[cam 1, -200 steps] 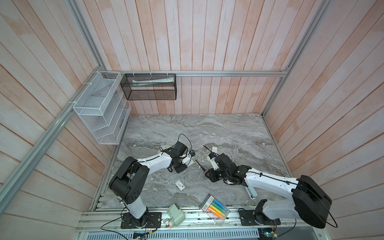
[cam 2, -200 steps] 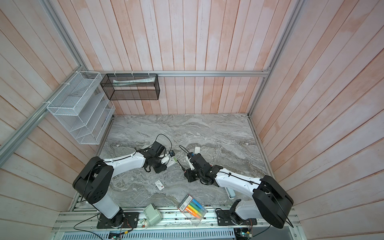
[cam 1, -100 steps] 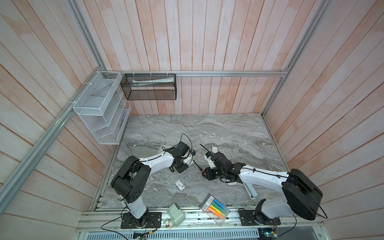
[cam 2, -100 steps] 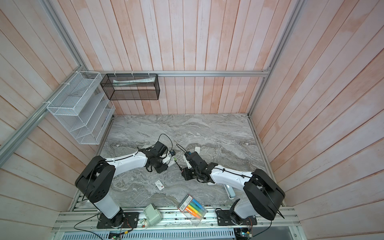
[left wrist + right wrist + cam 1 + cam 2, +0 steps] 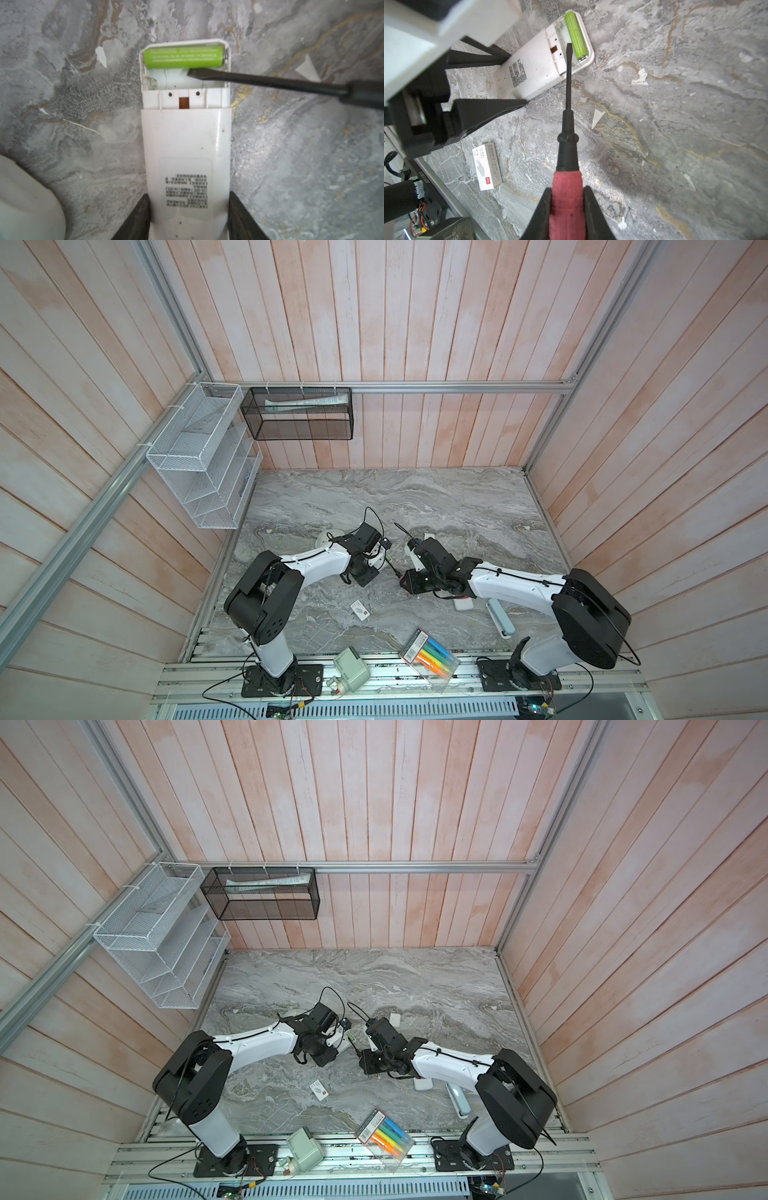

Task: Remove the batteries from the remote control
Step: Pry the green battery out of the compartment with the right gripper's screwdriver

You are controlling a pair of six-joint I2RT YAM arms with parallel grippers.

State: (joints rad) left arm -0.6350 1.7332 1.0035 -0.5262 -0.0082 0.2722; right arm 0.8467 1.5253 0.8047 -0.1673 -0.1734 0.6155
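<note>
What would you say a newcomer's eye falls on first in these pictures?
The bright green battery lies in the open compartment at one end of the white remote control, beside an empty slot. The red-handled screwdriver, held by the right gripper, has its flat tip beside that battery, while the left gripper clamps the remote's other end. In both top views, the pack of coloured markers stands out near the front edge of the table.

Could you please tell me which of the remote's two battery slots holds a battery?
The one at the outer end of the remote holds the green battery; the neighbouring slot, where the screwdriver tip points, is empty.
</note>
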